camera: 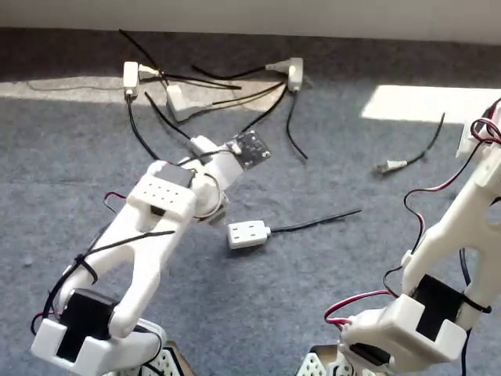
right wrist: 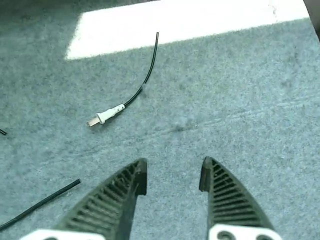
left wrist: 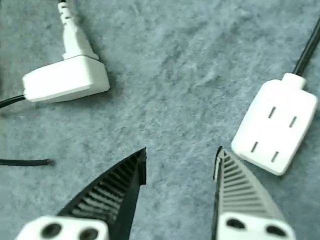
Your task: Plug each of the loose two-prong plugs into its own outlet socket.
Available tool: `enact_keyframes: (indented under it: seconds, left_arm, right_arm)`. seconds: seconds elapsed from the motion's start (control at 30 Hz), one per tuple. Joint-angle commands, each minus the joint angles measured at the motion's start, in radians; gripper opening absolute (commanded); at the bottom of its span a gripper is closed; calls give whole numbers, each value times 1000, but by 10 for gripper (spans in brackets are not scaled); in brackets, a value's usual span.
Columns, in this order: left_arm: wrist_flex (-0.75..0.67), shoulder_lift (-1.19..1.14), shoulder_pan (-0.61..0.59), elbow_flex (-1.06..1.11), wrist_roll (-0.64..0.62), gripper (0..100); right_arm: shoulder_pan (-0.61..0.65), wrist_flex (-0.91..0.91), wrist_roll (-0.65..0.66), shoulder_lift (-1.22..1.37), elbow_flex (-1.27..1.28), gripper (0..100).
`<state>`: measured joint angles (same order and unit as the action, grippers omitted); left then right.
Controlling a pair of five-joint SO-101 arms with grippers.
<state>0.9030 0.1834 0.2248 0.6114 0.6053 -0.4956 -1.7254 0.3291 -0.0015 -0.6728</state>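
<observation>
The left gripper [left wrist: 181, 155], wide and empty, hangs beside the smooth rectangular white socket block [left wrist: 275, 127] on the fuzzy grey carpet [left wrist: 175, 75]. The right gripper [right wrist: 173, 165] is also wide and empty. The slim white plug [right wrist: 105, 117] lies toward the carpet's right edge.

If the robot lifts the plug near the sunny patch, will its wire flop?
Probably: the thin black cord lies in a loose curve, so it would likely dangle. The two-prong plug looks small and light, so a push may slide it.

Sunlight [camera: 423, 102] on grey carpet [camera: 313, 298]
The sunlight falls in a bright block at far right; a pale wall [camera: 250, 12] runs along the carpet's far edge.
</observation>
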Motion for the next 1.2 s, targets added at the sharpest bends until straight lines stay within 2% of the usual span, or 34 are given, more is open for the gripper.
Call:
enact_keyframes:
  seconds: [0.0,0.17,0.3,0.47,0.67,0.93,1.03,1.17]
  left_arm:
    - [74,41,-122,-186,14,223]
    - [293,41,-280,-415,11,222]
    - [445,41,-387,-464,8,221]
    - [577,31,-479,-456,-196,221]
    - [582,31,-499,-269,-331,221]
    - [422,31,-513,-84,-330,221]
    - [410,31,-515,-71,-330,222]
    - [414,31,-515,-76,-328,223]
  right_arm:
    - [30,-35,3,2,1,181]
    - [90,-12,-86,197,-7,181]
    - [139,58,-117,404,-42,181]
    - [145,65,-305,611,-262,181]
    - [179,58,-589,796,-581,181]
    - [246,59,-865,1006,-696,181]
    - [243,65,-934,1059,-697,181]
    - [225,93,-954,1121,-690,165]
